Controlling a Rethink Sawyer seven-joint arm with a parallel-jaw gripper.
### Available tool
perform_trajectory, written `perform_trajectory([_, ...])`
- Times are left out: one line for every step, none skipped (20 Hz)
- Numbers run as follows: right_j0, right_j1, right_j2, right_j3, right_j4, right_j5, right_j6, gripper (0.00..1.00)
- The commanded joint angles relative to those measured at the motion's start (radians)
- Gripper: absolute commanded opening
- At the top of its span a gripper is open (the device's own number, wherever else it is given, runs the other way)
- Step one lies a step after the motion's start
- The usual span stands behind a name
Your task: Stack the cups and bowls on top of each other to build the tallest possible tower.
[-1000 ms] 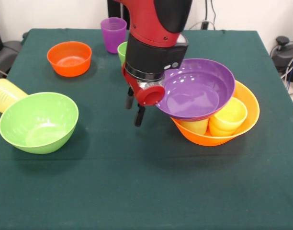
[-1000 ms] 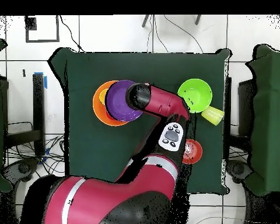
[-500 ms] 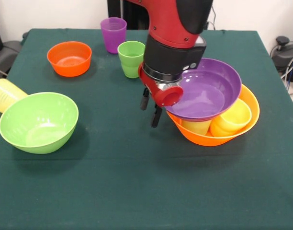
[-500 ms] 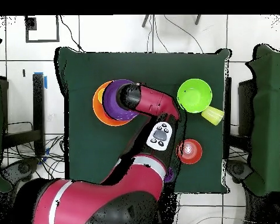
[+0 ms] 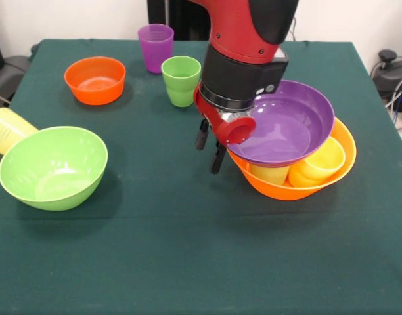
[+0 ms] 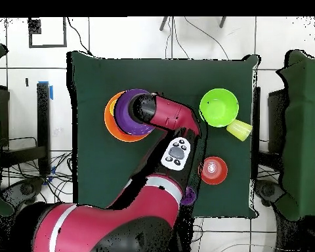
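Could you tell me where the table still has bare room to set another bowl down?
The near strip of green cloth, in front of the lime green bowl and the yellow-orange bowl, is bare. It is crowded at the far side, round the orange bowl, purple cup and green cup.

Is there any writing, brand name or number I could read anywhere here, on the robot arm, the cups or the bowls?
None can be read.
The arm's button panel has small marks, too small to make out.
The purple bowl, the lime green bowl and the purple cup show no print.
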Motion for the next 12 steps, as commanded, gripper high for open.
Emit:
perform_trajectory([0.029, 0.03, 0.062, 0.031, 0.033, 0.009, 0.177, 1.0])
perform_trajectory([0.03, 0.03, 0.061, 0.032, 0.036, 0.008, 0.177, 1.0])
perform_trajectory([0.033, 0.031, 0.06, 0.033, 0.04, 0.007, 0.177, 1.0])
perform_trajectory([0.035, 0.032, 0.058, 0.032, 0.043, 0.008, 0.179, 1.0])
perform_trajectory([0.038, 0.034, 0.055, 0.031, 0.046, 0.01, 0.18, 1.0])
perform_trajectory([0.038, 0.034, 0.054, 0.032, 0.048, 0.011, 0.18, 1.0])
perform_trajectory([0.04, 0.034, 0.053, 0.031, 0.051, 0.011, 0.179, 1.0])
perform_trajectory([0.037, 0.033, 0.056, 0.033, 0.055, 0.012, 0.177, 1.0])
perform_trajectory([0.038, 0.034, 0.055, 0.032, 0.058, 0.016, 0.179, 1.0])
perform_trajectory([0.04, 0.036, 0.053, 0.031, 0.062, 0.017, 0.182, 1.0])
perform_trajectory([0.043, 0.037, 0.05, 0.03, 0.066, 0.019, 0.185, 1.0])
perform_trajectory([0.046, 0.039, 0.047, 0.028, 0.07, 0.022, 0.189, 1.0])
